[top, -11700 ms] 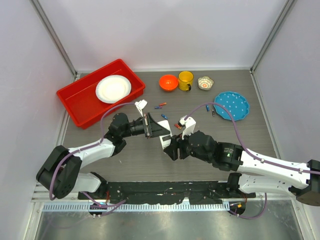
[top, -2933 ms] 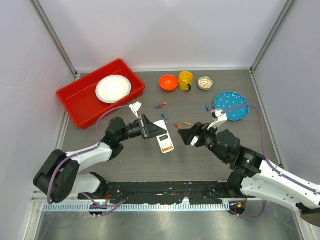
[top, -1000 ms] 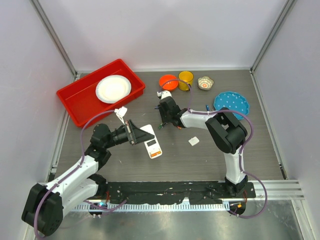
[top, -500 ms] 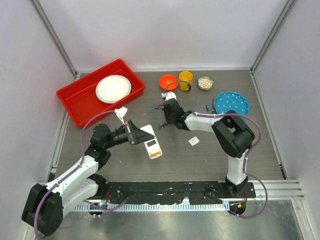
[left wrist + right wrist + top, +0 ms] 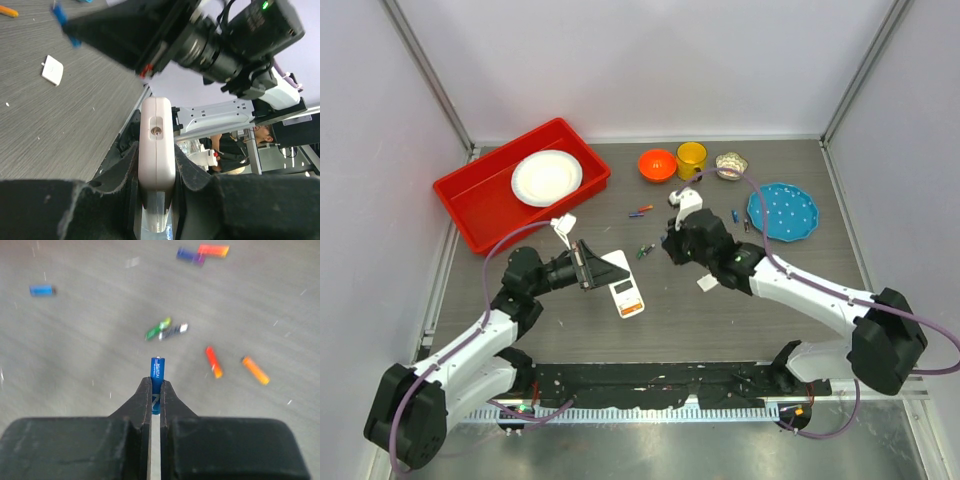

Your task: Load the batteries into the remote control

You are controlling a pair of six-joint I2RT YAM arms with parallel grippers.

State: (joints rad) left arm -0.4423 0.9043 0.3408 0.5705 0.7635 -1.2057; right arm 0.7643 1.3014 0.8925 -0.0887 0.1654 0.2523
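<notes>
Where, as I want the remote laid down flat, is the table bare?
Bare table runs along the near edge, between the remote control and the right arm. Another patch lies between the blue plate and that arm. Crowded: loose batteries before the orange bowl, and the white cover beside the arm.

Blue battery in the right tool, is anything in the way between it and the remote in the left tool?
Nothing visible blocks it. Between the blue battery in the right tool and the remote control in the left tool there is only open table, with one green and one dark battery lying flat near that line.
</notes>
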